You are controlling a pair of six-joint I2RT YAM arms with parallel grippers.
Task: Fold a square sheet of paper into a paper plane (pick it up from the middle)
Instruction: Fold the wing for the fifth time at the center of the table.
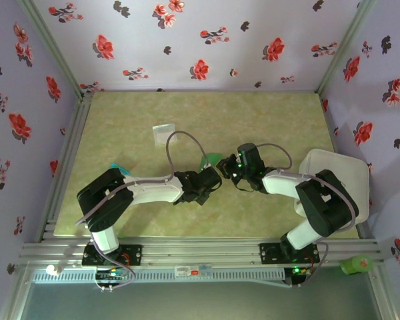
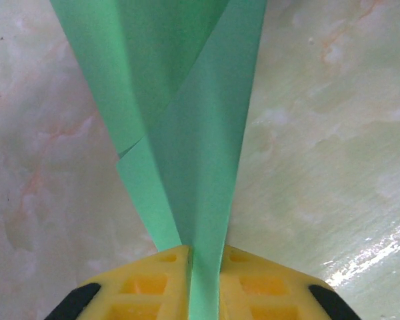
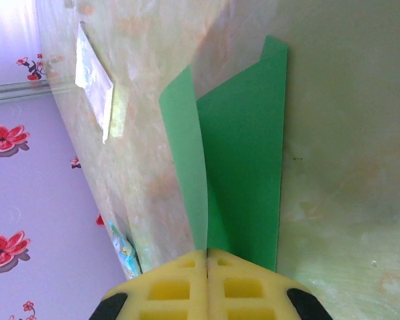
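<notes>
The green sheet of paper (image 1: pixel 211 160) is folded into a narrow, layered shape and hangs between the two arms above the middle of the table. In the left wrist view the paper (image 2: pixel 187 100) narrows down into my left gripper (image 2: pixel 203 255), and a strip of it fills the gap between the yellow fingers (image 2: pixel 153 280). My right gripper (image 3: pixel 207 252) is shut, with a thin leaf of the paper (image 3: pixel 247 173) running into the seam between its pads. Seen from above, the left gripper (image 1: pixel 217 177) and right gripper (image 1: pixel 228 171) nearly touch just below the paper.
A small pale packet (image 1: pixel 164 133) lies on the marbled table behind the arms, also in the right wrist view (image 3: pixel 93 80). A white tray (image 1: pixel 340 175) sits at the right edge. A teal scrap (image 1: pixel 120 170) lies by the left arm. Flowered walls enclose the table.
</notes>
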